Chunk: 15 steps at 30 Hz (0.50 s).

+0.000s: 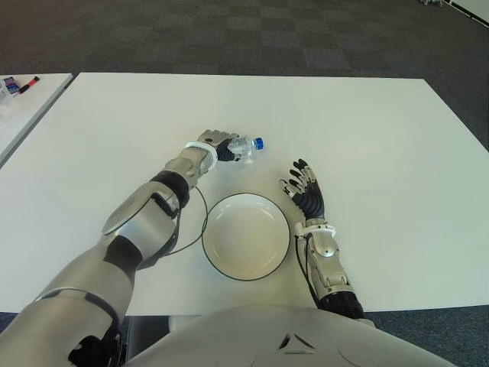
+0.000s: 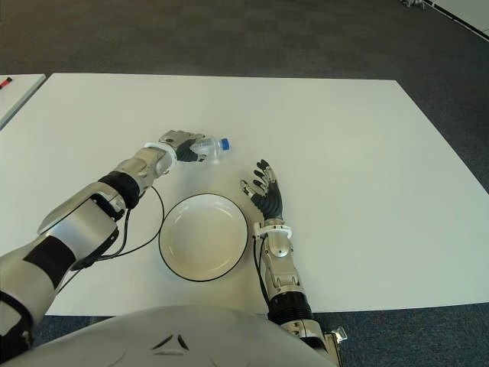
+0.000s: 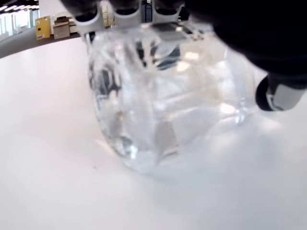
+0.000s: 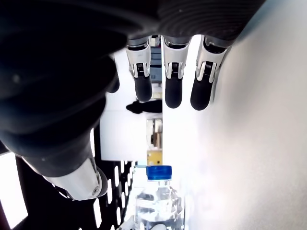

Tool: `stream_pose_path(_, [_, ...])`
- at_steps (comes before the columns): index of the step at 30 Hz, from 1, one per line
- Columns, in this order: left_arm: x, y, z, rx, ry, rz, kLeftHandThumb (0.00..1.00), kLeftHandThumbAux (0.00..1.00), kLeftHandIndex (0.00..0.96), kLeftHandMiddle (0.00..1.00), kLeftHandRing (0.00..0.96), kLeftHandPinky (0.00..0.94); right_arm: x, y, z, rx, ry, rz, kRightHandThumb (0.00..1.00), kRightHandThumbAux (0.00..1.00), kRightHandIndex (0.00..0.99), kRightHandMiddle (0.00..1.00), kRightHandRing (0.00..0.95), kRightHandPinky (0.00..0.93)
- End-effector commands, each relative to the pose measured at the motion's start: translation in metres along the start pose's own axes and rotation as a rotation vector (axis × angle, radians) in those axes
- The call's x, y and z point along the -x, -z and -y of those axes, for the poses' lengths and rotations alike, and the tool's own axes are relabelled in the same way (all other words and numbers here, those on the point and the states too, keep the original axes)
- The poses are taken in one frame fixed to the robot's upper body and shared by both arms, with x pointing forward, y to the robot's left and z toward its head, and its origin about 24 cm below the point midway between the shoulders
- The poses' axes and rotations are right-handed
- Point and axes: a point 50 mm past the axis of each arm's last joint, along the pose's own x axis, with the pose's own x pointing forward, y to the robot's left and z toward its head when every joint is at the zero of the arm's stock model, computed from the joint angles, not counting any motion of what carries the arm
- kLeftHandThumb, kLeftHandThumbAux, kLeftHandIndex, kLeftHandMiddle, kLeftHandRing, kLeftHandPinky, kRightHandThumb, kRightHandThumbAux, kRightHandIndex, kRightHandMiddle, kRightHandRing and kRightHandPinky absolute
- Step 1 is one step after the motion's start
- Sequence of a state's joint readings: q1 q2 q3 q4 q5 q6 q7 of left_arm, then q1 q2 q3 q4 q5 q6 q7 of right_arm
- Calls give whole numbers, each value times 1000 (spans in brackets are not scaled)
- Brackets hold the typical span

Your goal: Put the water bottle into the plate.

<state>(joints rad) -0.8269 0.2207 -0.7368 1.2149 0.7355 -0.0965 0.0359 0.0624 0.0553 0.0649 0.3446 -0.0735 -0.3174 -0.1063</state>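
Left hand (image 1: 216,145) has its fingers curled around the water bottle (image 1: 243,146), which lies on its side on the tabletop (image 1: 367,130) just beyond the plate (image 1: 246,235), probably not yet lifted. Right hand (image 1: 305,188), fingers relaxed and empty, shows beside the plate's right edge, clear of the path.

Our left arm reaches from the lower left of the frame up toward the centre, and our left hand (image 1: 216,147) sits just above mid-frame with its fingers (image 3: 115,8) curled tight around the bottle (image 1: 243,146). Our right hand (image 1: 306,189) shows right of centre, forearm running to the bottom edge, fingers (image 4: 172,84) spread and holding nothing
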Motion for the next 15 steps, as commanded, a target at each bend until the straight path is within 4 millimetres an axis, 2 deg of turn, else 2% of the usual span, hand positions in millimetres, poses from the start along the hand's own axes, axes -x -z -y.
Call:
stream_pose_path(1, [14, 12, 65, 18, 254, -61, 567, 462, 99, 170, 194, 412, 2, 6, -3, -25, 6, -36, 442, 781, 65, 125, 139, 200])
stream_pose_path(8, [15, 11, 67, 42, 247, -60, 583, 474, 100, 156, 203, 404, 2, 7, -3, -28, 6, -34, 447, 779, 67, 131, 145, 200])
stream_pose_path(15, [15, 11, 67, 95, 225, -58, 674, 456, 171, 193, 231, 351, 2, 7, -3, -29, 8, -32, 453, 775, 69, 137, 147, 192])
